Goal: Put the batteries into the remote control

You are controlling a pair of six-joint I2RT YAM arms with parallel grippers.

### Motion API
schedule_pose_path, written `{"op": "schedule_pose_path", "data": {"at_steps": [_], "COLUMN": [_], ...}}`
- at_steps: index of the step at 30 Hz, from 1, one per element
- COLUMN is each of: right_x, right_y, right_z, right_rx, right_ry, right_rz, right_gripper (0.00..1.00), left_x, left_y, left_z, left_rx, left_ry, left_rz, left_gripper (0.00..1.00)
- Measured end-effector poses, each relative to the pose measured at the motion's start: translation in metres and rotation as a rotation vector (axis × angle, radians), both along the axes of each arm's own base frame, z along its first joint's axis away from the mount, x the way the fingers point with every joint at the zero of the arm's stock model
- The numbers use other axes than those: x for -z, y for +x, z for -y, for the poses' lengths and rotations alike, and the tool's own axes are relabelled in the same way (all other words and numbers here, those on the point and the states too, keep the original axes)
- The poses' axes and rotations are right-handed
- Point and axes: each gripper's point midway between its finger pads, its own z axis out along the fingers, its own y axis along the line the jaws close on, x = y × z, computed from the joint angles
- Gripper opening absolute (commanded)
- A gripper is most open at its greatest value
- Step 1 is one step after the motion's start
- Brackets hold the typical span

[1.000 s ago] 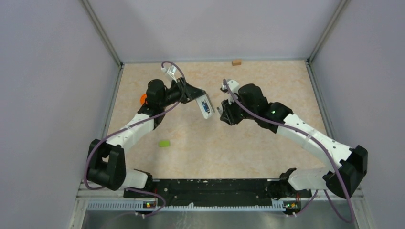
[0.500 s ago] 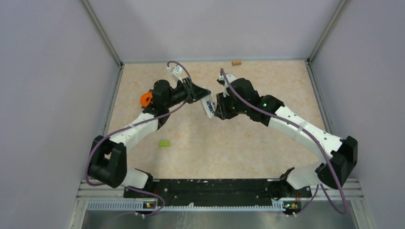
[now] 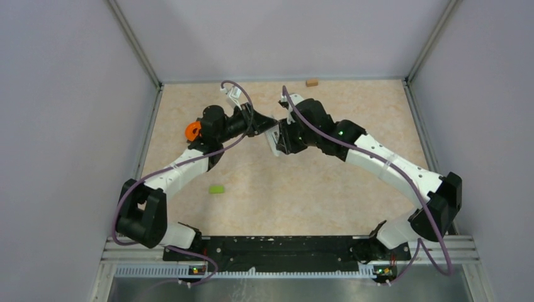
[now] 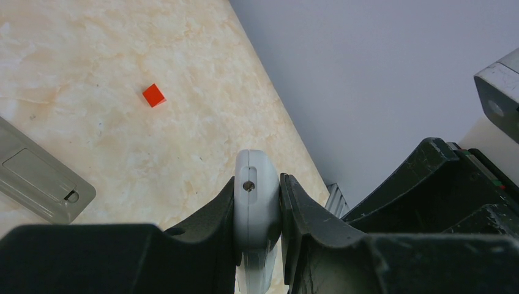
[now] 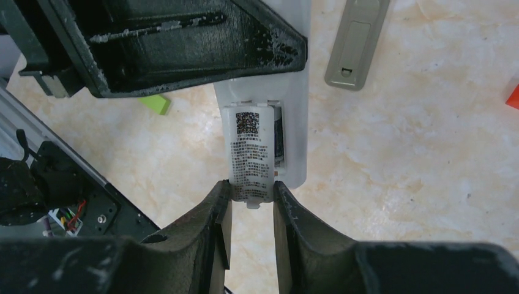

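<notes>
My left gripper [image 4: 257, 184] is shut on the white remote control [image 4: 257, 211], seen edge-on between its fingers. From the right wrist the remote [image 5: 297, 92] shows its open battery compartment. My right gripper [image 5: 252, 190] is shut on a battery [image 5: 250, 150] with a white printed label. Its far end lies over the compartment's left slot and its near end sticks out past the remote's edge. A dark battery [image 5: 279, 138] sits in the slot beside it. In the top view both grippers meet at the remote [image 3: 273, 135] above the middle of the table.
A second, grey remote lies face down on the table beyond the white one. A small red block [image 4: 153, 95], a green piece [image 3: 216, 189], an orange object [image 3: 192, 131] and a tan block [image 3: 311, 82] lie scattered. Walls enclose three sides.
My right arm has swung left and brought its battery up to the remote. The left arm shifted slightly right with the remote, then held still.
</notes>
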Motion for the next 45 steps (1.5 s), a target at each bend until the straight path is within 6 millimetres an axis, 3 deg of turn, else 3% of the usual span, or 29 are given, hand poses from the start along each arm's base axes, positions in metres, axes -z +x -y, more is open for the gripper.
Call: {"op": "schedule_pose_path", "data": {"at_steps": [15,45], "right_x": [0.012,0.015], "right_y": [0.003,-0.007], "right_z": [-0.003,-0.006], "right_rx": [0.020,-0.027], "right_ry": [-0.065,-0.083], "right_rz": [-0.058,-0.111], "right_gripper": [0.24,0.28], "left_x": [-0.005,-0.005], "left_y": [-0.006,-0.018], "left_z": [0.000,0.004], "left_rx": [0.021,0.093], "left_ry": [-0.004,-0.002], "left_rz": [0.006,0.005], "left_gripper": [0.00,0.00]}}
